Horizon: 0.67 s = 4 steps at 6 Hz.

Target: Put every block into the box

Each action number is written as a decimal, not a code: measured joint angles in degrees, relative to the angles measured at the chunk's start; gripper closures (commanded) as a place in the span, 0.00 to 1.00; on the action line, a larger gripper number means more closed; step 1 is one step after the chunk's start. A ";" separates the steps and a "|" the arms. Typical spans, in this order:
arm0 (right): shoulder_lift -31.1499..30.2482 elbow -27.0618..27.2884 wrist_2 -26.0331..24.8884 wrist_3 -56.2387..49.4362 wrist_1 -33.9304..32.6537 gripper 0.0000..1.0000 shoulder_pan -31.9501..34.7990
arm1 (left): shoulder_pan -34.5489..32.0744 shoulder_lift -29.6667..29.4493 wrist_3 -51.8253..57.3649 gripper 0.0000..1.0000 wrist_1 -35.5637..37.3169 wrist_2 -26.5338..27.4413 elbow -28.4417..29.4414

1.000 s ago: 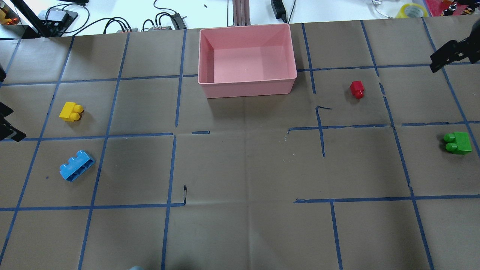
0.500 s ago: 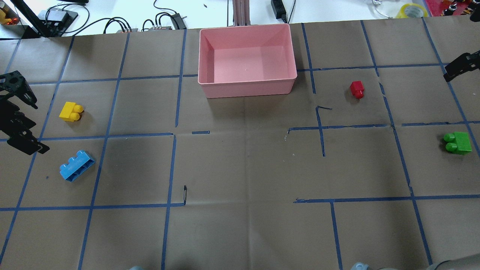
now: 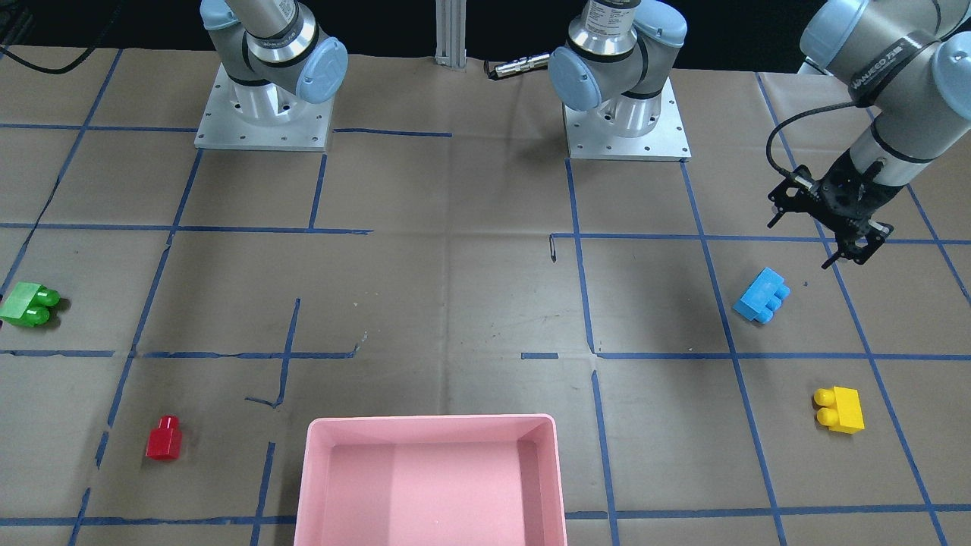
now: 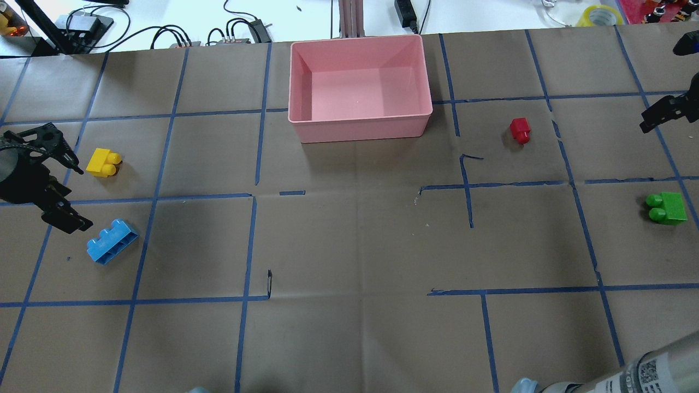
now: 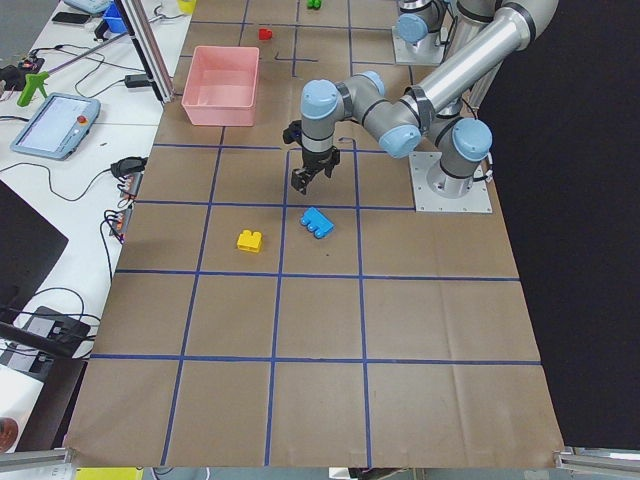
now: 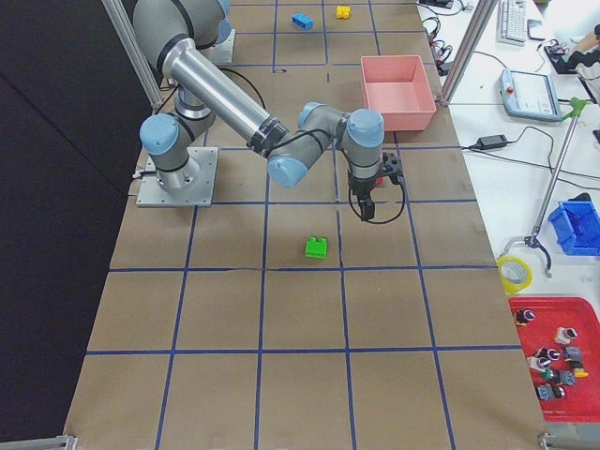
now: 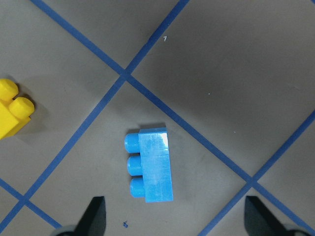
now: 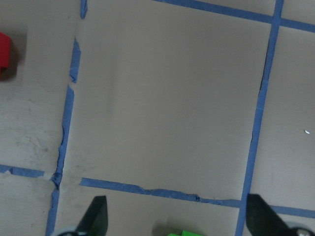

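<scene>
The pink box (image 4: 360, 131) stands empty at the table's far middle. On the left lie the yellow brick (image 4: 102, 162) and the blue brick (image 4: 112, 240). On the right lie the red brick (image 4: 520, 130) and the green brick (image 4: 667, 208). My left gripper (image 4: 76, 196) is open and empty, above the table between the yellow and blue bricks. Its wrist view shows the blue brick (image 7: 150, 164) between the open fingers and the yellow brick (image 7: 12, 110) at the left edge. My right gripper (image 4: 659, 90) is open and empty at the right edge, between the red and green bricks.
Blue tape lines cross the brown paper table cover. Cables and small devices (image 4: 82, 24) lie past the far edge. A tape roll (image 4: 600, 15) and a red parts tray lie at the far right. The arm bases (image 3: 626, 114) stand on the near side.
My left gripper has come down above the table between the yellow and blue bricks. My right gripper has shifted and turned along the right edge. The bricks and box have not moved.
</scene>
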 measured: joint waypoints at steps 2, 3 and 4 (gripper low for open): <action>4.06 1.17 1.84 -0.08 -2.59 0.01 -2.77 | 0.11 -4.99 -0.57 0.01 9.61 -0.18 -3.74; 3.48 3.24 2.15 0.49 -3.58 0.01 -3.92 | 0.53 -7.61 0.09 0.01 15.08 -0.23 -5.93; 1.71 6.30 1.96 2.22 -5.38 0.01 -5.21 | 1.73 -10.38 1.18 0.02 19.19 -0.39 -7.56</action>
